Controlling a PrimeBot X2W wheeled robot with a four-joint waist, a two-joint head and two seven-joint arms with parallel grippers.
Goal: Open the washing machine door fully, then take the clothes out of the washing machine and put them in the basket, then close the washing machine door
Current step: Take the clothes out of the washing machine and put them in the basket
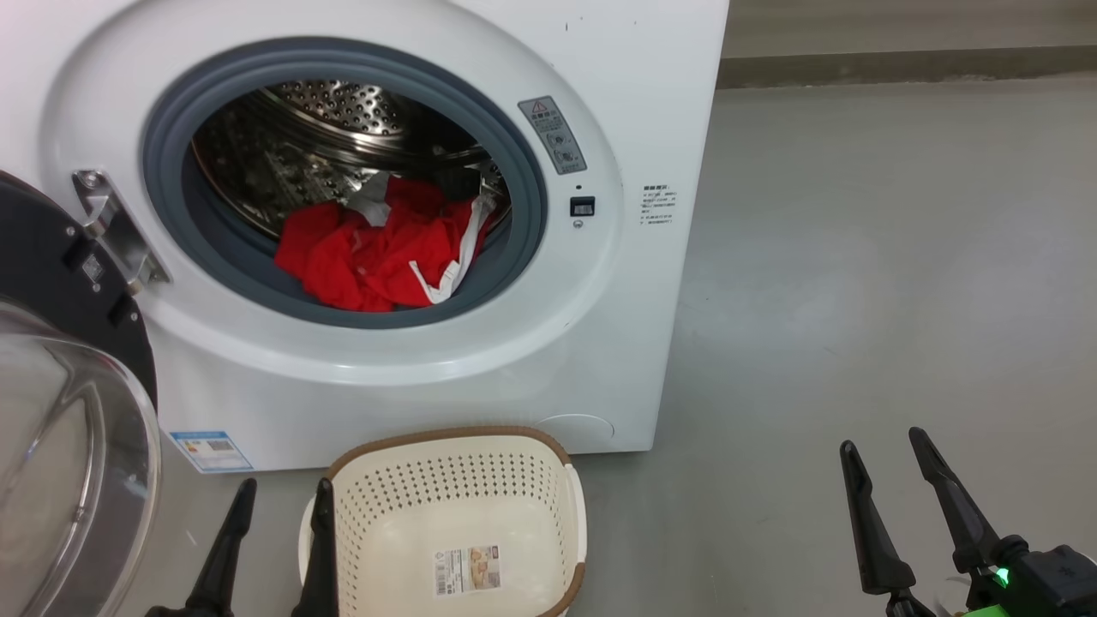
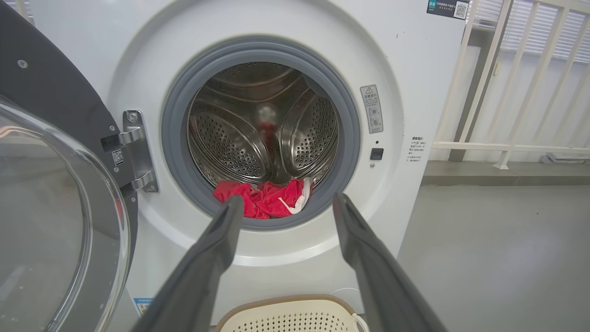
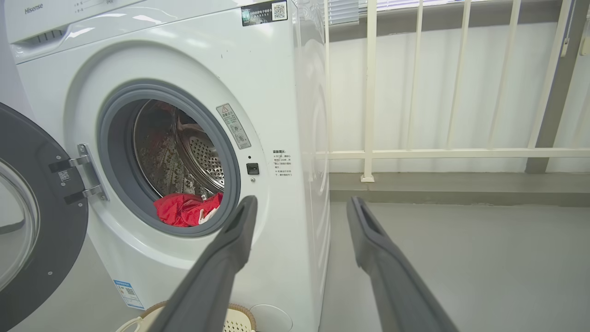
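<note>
Red clothes (image 1: 377,257): heaped at the drum's (image 1: 343,111) front lip inside washing machine (image 1: 600,360)
Door (image 1: 38,257): swung wide off the machine's left side
Basket (image 1: 446,434): on floor (image 1: 857,257) just before the machine
Left claw (image 1: 286,488): spread wide, empty, low before the machine
Right claw (image 1: 883,441): spread wide, empty, off the machine's right

1 washer (image 1: 600,360), 1 door (image 1: 43,248), 1 basket (image 1: 446,433), 1 clothes heap (image 1: 368,257) (pcs unclear), 2 grippers: L gripper (image 1: 286,484), R gripper (image 1: 883,437).
</note>
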